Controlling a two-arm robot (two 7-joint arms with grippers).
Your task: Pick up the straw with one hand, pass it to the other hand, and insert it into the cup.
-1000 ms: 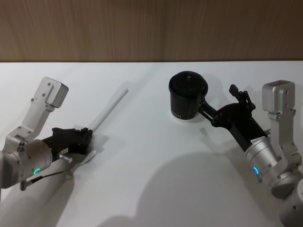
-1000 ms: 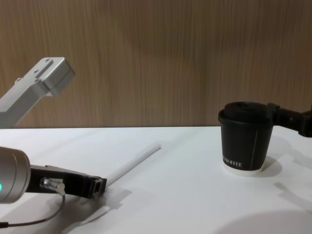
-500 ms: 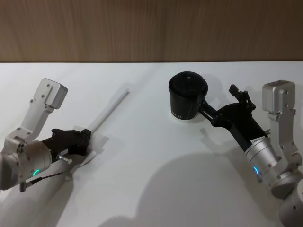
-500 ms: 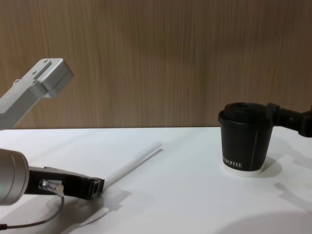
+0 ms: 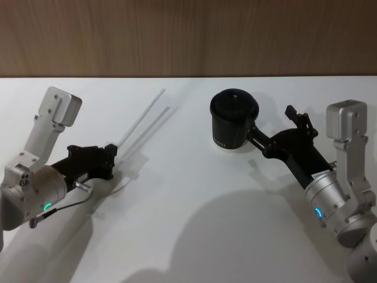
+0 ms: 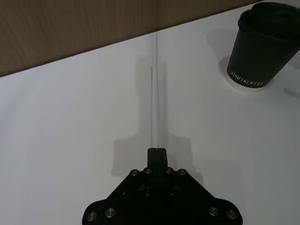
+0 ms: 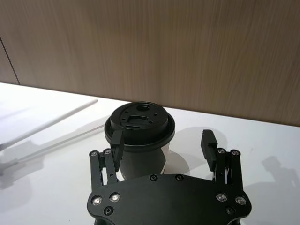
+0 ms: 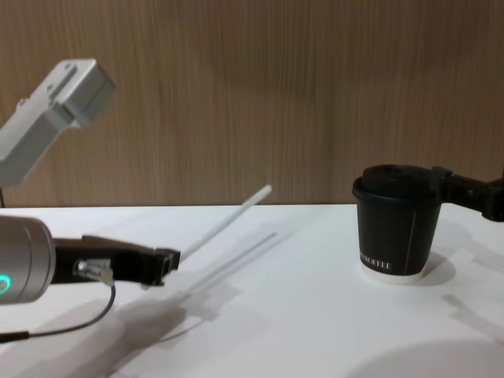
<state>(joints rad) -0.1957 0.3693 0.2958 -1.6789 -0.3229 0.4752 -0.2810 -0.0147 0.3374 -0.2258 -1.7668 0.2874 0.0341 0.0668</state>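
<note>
We judge straw light, thin, easily crushed, slick. Left gripper fingers pinch its near end, straw clear of surface, left of cup. Handover hold: mid-shaft, gently. Right gripper fingers wide, beside cup.

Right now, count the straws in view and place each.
1: the straw, held raised by the left gripper; the faint line beside it is its shadow.

l hand pinched, r hand spread
</note>
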